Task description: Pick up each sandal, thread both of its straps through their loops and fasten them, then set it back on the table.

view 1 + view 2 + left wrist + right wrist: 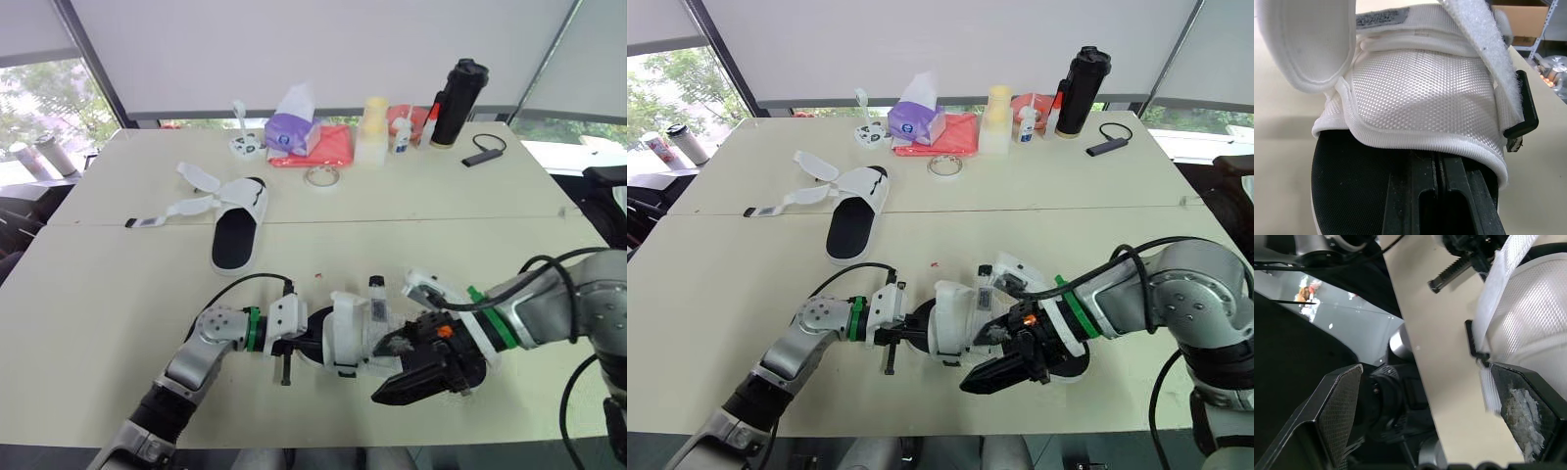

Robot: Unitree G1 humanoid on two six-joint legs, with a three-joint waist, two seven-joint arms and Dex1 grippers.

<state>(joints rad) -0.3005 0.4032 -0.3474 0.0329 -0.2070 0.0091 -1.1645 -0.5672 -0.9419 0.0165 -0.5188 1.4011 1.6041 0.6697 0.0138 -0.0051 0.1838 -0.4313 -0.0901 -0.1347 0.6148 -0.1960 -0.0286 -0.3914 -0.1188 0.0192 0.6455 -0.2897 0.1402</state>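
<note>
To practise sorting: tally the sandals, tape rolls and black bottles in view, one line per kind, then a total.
Sandals: 2
Tape rolls: 1
Black bottles: 1
Total: 4

The sandal (1420, 93) between your grippers has a white upper in a fine mesh weave over a black footbed. Your second sandal (238, 230) is also white with a black insole. The table (118, 294) is plain pale cream. The right gripper (1425, 396) has black fingers (1339, 406) with a tight woven grid. The tissue pack (291, 132) is purple, the pouch (333, 147) red and the bottle (458, 103) black.
</note>
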